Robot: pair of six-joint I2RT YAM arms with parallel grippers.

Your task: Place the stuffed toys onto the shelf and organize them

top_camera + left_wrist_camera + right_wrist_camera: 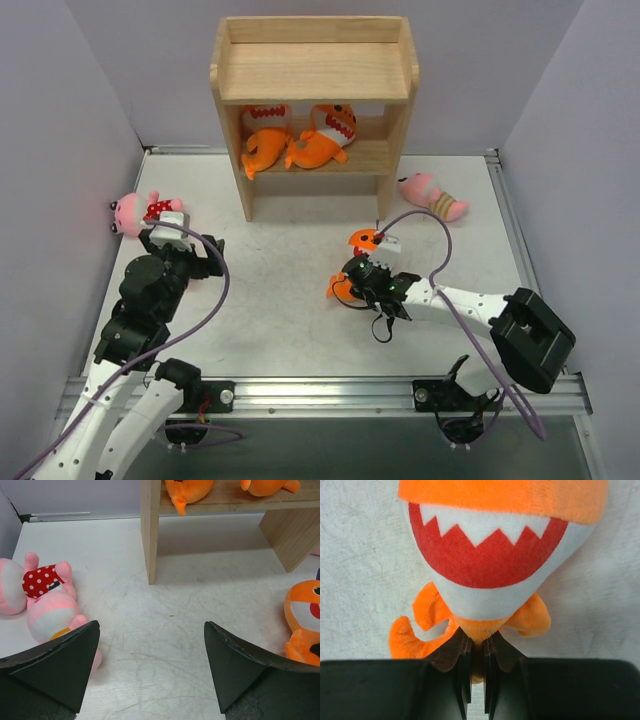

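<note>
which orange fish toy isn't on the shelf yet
The orange fish clamped in the right tool; the other two fish lie inside the shelf.

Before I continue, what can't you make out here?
Light wooden shelf: rear of the space under its top board, top view, covered by that board.
Pink striped plush doll: partly behind a finger of the open left gripper, left wrist view.
Orange toothy plush fish: upper head cut off by the top edge, right wrist view.

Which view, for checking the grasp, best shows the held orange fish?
Right wrist: close up, the right hand pinches the orange fish. Top external shows it small, partly covered; left wrist catches only its edge.
</note>
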